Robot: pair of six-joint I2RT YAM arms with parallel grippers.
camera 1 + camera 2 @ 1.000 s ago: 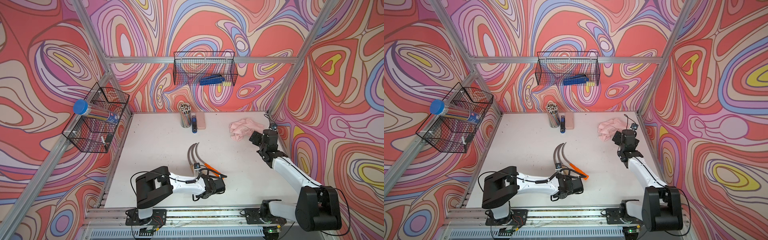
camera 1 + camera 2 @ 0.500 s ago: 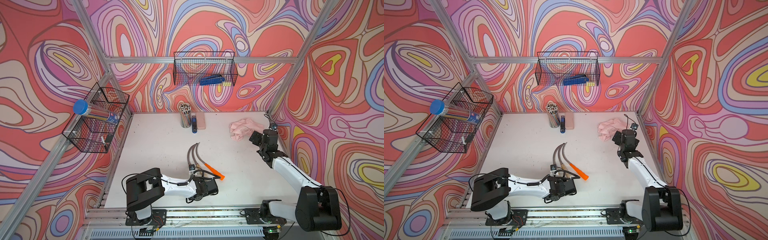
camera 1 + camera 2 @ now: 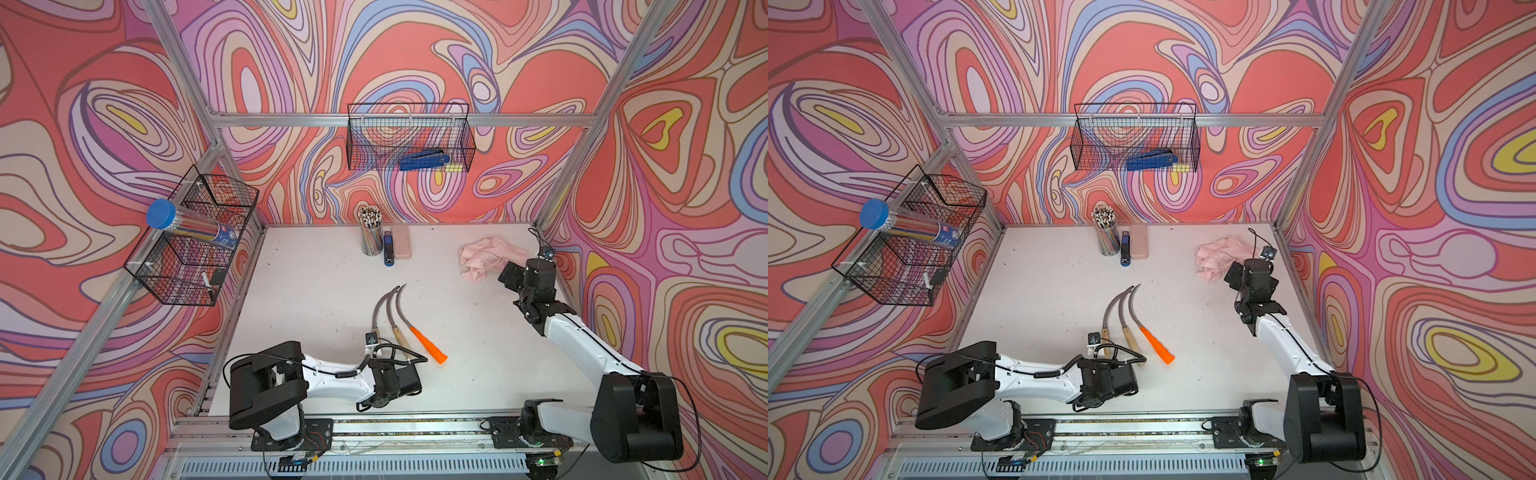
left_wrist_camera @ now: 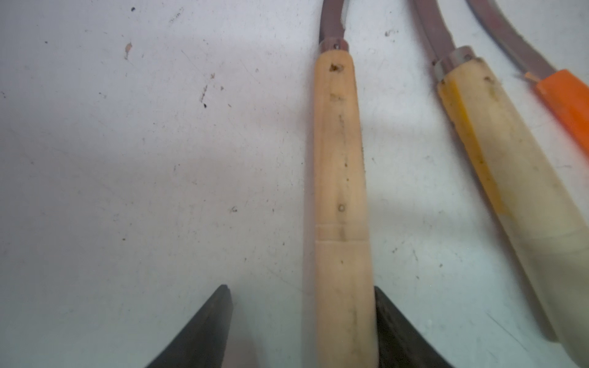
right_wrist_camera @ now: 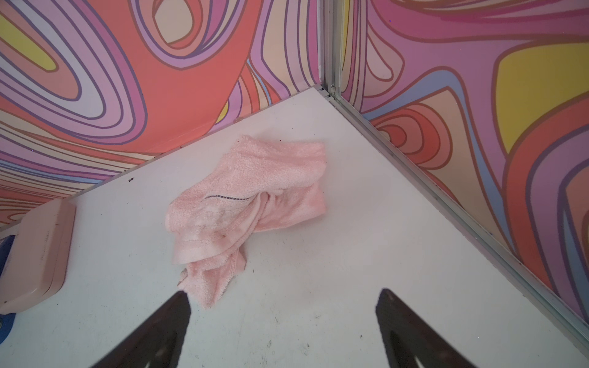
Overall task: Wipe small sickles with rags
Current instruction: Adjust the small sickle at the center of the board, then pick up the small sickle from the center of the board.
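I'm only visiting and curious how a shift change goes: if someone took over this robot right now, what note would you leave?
Left gripper: open, straddling a wooden sickle handle; one finger against it, not gripped.
Right gripper: open, empty, just short of the rag in the far corner.
Sickles: all three side by side on the table, orange one at the end.
Done: nothing lifted; whether any blade was wiped can't be told.
To do: grip a sickle, fetch the rag, wipe.
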